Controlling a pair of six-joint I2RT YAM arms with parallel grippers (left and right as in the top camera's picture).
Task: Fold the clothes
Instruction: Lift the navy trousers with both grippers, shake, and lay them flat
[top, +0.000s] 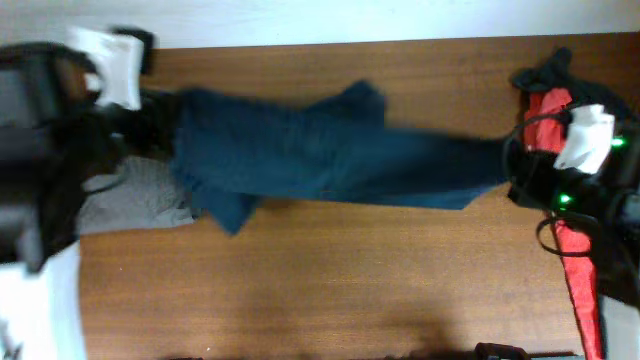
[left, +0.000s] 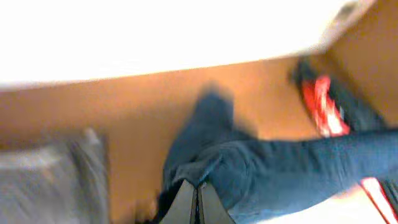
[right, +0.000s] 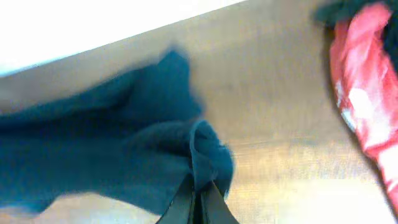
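Overhead, the navy blue piece (top: 330, 160) stretches between left tool (left: 198, 186) and right tool (right: 199, 188), each clamped on it.

Wooden table (top: 330, 290) — navy blue piece (top: 330, 160) across middle, grey shorts (top: 140, 195) one end, red shirt (top: 580, 290) other.

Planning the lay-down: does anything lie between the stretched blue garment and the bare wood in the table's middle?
Nothing visible does. The blue garment, clamped in the left gripper and right gripper, borders open table. Only its ends are crowded: a grey garment at the left gripper's end, the red shirt at the right's.
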